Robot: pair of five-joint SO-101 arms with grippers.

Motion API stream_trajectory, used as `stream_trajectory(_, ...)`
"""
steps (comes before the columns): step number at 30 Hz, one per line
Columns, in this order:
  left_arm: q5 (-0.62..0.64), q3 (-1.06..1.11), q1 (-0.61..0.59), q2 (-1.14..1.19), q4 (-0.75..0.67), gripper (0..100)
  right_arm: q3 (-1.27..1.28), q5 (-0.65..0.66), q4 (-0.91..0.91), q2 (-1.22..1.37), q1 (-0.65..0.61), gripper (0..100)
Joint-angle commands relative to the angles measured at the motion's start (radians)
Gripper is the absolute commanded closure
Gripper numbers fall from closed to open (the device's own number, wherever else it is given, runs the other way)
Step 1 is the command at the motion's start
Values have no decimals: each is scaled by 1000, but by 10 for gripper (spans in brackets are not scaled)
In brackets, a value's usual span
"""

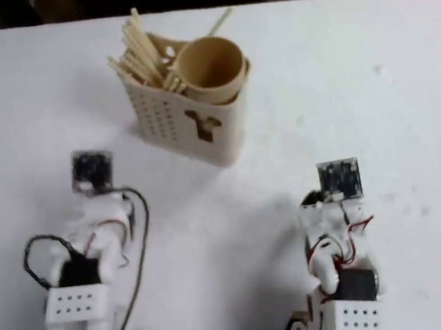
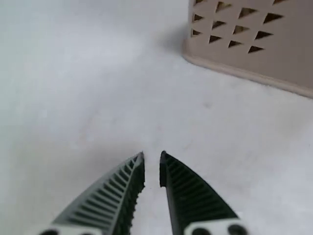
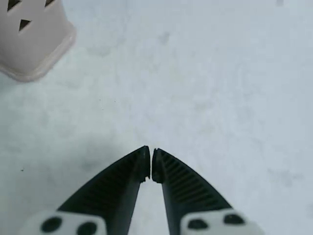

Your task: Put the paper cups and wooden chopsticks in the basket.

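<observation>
A beige perforated basket (image 1: 193, 128) stands on the white table at the back centre. A tan paper cup (image 1: 212, 70) sits upright inside it, beside a bundle of wooden chopsticks (image 1: 141, 47) that lean out over the rim. My left gripper (image 2: 151, 156) rests low over bare table, its fingers nearly together with nothing between them. A corner of the basket (image 2: 254, 44) lies ahead of it. My right gripper (image 3: 150, 152) is shut and empty over bare table, with the basket's base (image 3: 29, 46) off to one side.
The left arm (image 1: 86, 234) is folded back at the front left and the right arm (image 1: 338, 231) at the front right. Black cables loop beside the left arm. White tabletop (image 1: 372, 102) stretches around the basket.
</observation>
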Motion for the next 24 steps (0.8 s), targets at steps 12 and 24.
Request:
stream_trajectory(12, -109, 190, 5, -13, -242, 924, 12, -8, 183, 2, 7, 978)
stream_trajectory(24, -109, 190, 7, -13, -250, 924, 11, -8, 315, -58, 7, 978)
